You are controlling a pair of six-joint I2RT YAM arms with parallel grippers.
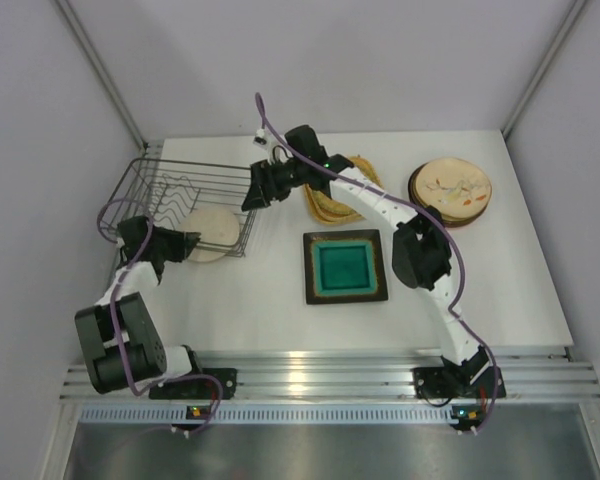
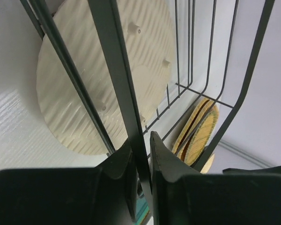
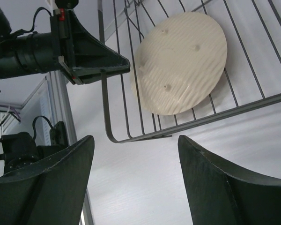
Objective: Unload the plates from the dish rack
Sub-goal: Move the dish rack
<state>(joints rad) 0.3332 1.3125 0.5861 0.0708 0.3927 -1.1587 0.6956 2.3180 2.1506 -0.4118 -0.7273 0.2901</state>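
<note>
My left fingers (image 2: 118, 176) pinch the dark wire dish rack (image 2: 113, 70)'s rim; right fingers (image 3: 54, 185) spread, round cream plate (image 3: 180, 63) just ahead.

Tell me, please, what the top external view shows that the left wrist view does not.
Only the top external view shows the cream patterned plates and the full face of the square teal plate. Only the left wrist view shows, up close, the left gripper pinching a wire of the dish rack, and the small pegs on the pale round plate. Both show the rack, that plate and the woven plates beyond.
</note>
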